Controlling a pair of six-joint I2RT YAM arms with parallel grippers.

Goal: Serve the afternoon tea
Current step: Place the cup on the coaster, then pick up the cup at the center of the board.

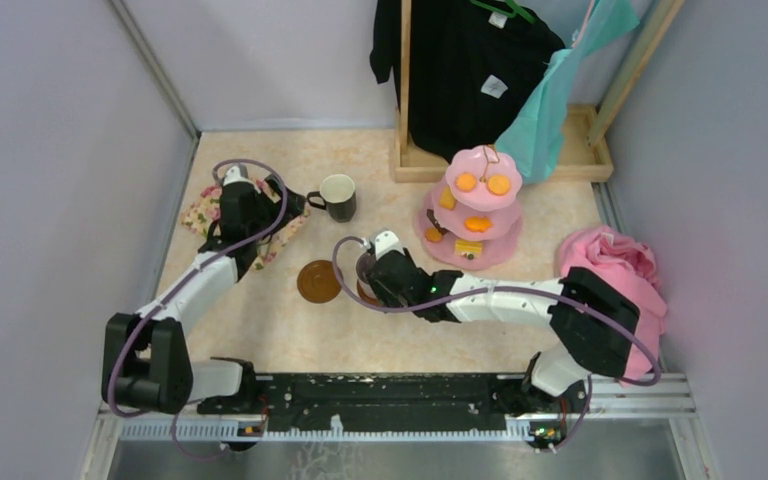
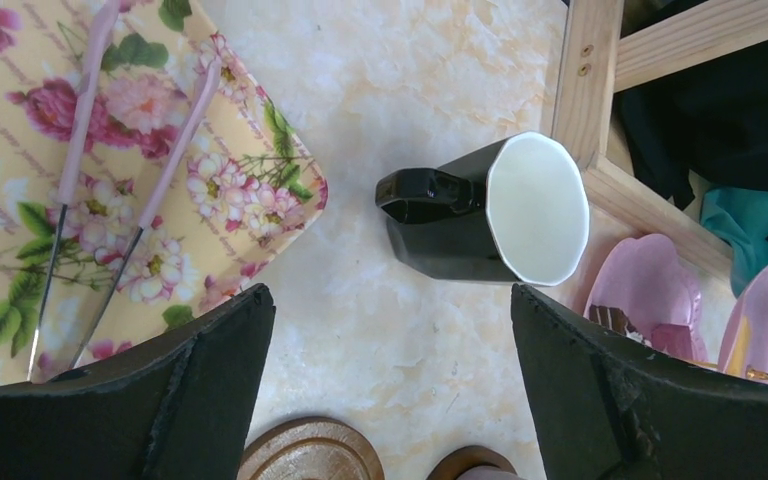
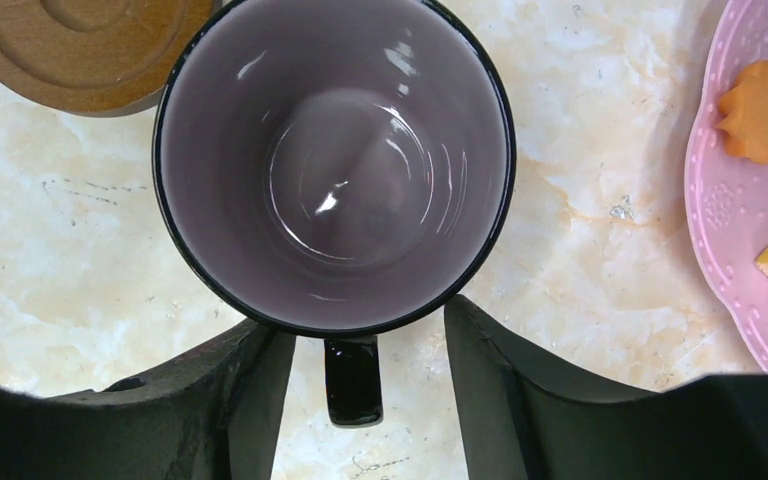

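- Handle point(image 3: 352, 385) of smoky mug point(image 3: 335, 170) sits inside right hand point(image 3: 360, 345), apart, not touching; coaster point(image 3: 80, 45) beside mug.
- Left hand point(image 2: 390, 310) wide apart; black mug point(image 2: 480, 215) just ahead.

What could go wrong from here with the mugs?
Open, the right gripper straddles the handle of the smoky mug; pulling away crooked could hook it and drag the mug. The black faceted mug stands close to the wooden rack base, so the open left gripper might jam there.
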